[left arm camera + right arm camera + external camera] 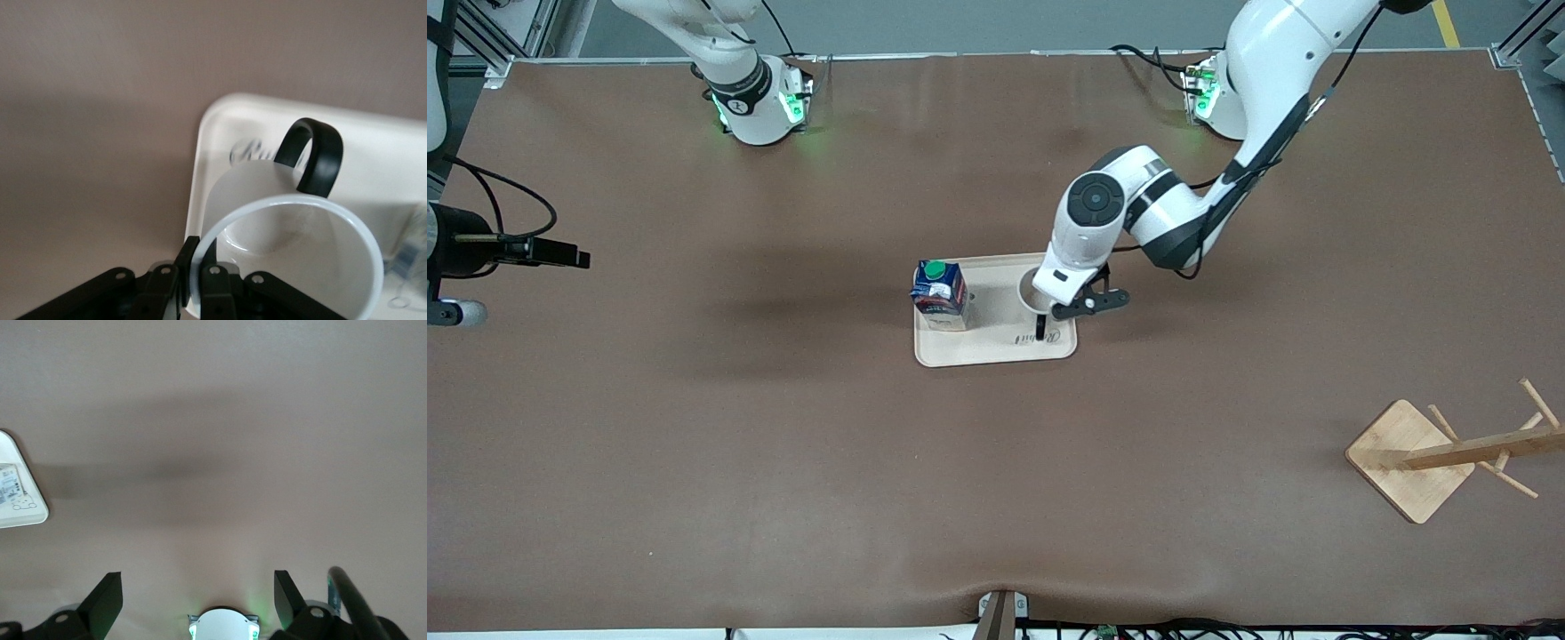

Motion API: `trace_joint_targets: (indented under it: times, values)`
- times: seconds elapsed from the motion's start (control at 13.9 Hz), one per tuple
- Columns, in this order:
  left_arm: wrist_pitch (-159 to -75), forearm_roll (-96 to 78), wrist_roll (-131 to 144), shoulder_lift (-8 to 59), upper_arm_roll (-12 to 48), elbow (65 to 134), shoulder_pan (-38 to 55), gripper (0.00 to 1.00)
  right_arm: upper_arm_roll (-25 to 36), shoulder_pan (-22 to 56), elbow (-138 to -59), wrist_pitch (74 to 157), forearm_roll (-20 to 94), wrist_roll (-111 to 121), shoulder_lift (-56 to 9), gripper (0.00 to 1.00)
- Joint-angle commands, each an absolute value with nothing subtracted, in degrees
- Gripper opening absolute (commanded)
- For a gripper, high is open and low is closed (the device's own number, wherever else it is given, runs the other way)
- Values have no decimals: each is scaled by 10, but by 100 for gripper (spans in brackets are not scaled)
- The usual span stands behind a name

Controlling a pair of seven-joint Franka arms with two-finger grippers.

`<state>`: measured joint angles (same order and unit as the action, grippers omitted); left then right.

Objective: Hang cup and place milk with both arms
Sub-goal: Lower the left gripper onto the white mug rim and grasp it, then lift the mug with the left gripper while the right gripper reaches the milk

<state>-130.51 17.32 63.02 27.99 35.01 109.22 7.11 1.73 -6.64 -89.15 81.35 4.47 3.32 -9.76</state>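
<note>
The cup point(1031, 290) is on the pale tray point(996, 351), with its black handle point(1040, 327) toward the front camera. My left gripper point(1043, 308) is shut on the cup's rim. In the left wrist view point(199, 250) one finger is outside the white wall point(293, 247) and one inside, with the handle point(313, 157) away from the fingers. The milk point(940, 295) stands upright on the tray's end toward the right arm. My right gripper point(560, 254) is open and empty, waiting above the right arm's end of the table; its wrist view point(198, 587) shows bare table.
A wooden mug rack point(1449, 449) on a square base stands near the left arm's end of the table, nearer the front camera than the tray. A tray corner point(20, 513) shows in the right wrist view. Brown table mat point(783, 444) lies all around.
</note>
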Motion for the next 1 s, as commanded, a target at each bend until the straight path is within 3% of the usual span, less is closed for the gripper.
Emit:
trace_joint_targets:
  times: [0.0,0.22,0.36,0.72,0.93]
  values:
    - [-1208,176,609,198,354,1051,58,0,11,-72,-868,804,54,33,-115,100]
    - [-1042,167,500,180,355,931,20,0,11,-48,-862,817,60,14,-134,100]
    - [-985,154,441,173,355,881,-18,0,11,-28,-869,837,76,5,-143,100]
    - [-939,153,150,110,352,878,-163,0,11,86,-875,867,114,-148,-145,100]
    - [-940,155,13,99,352,875,-239,0,11,156,-881,940,119,-239,-163,100]
